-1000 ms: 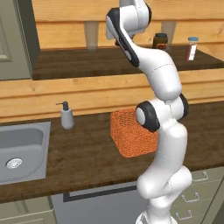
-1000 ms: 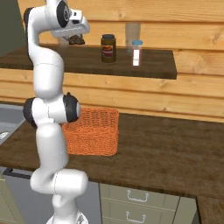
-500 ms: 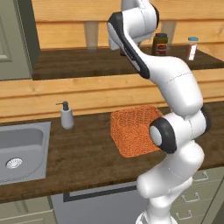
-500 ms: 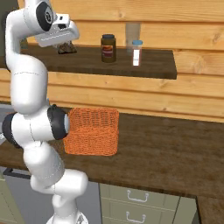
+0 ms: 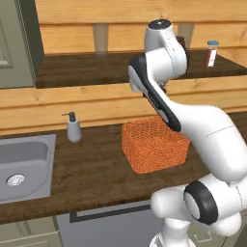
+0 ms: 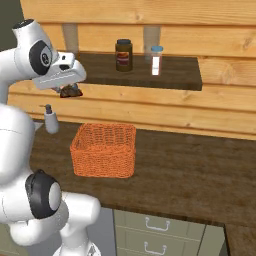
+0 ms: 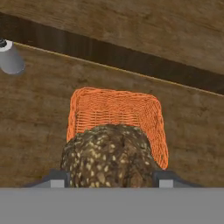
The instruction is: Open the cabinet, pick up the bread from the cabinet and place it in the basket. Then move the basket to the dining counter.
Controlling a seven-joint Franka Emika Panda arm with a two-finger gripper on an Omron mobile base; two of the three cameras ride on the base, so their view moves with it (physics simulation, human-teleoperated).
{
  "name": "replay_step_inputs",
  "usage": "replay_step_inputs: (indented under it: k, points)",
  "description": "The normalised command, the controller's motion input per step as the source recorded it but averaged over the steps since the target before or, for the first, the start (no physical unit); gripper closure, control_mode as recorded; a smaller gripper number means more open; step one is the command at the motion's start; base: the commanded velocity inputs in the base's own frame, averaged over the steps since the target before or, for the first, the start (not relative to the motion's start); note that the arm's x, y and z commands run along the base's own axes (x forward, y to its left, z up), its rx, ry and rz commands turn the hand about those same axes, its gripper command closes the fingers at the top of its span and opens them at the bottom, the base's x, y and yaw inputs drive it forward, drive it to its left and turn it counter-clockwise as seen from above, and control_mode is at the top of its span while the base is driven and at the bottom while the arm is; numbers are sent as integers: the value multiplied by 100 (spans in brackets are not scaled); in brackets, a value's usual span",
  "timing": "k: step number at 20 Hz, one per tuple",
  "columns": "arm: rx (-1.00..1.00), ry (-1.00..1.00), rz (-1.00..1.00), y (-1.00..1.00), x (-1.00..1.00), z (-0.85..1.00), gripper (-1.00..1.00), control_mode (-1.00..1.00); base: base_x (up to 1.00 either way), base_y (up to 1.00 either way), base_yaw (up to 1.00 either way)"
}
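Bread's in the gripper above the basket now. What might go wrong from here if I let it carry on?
1. In the hand view the bread covers the near rim of the basket, so an early release may clip that edge.
2. The gripper is well above the basket; a drop from there could bounce out.
3. The soap dispenser stands close by.

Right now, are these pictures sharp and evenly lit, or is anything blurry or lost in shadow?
Hand view: the bread fills the foreground, soft and grainy, with the basket below it clearer. Left base view: even flat light, no glare, only a faint shadow beside the basket. Right base view: the shelf recess is dim, yet the jar still reads; the gripper is white and large.
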Motion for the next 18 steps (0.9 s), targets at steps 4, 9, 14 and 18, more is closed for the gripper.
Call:
replay_step_inputs:
  k: [4, 9, 14, 18]
  points:
    - [0, 19, 0, -23, -76, -100, 100, -100, 0, 0, 0]
    - [0, 9, 1, -8, 18, -100, 100, -100, 0, 0, 0]
    - [0, 0, 3, -11, 33, -89, 100, -100, 0, 0, 0]
    - [0, 0, 4, -28, 12, -63, 100, -100, 0, 0, 0]
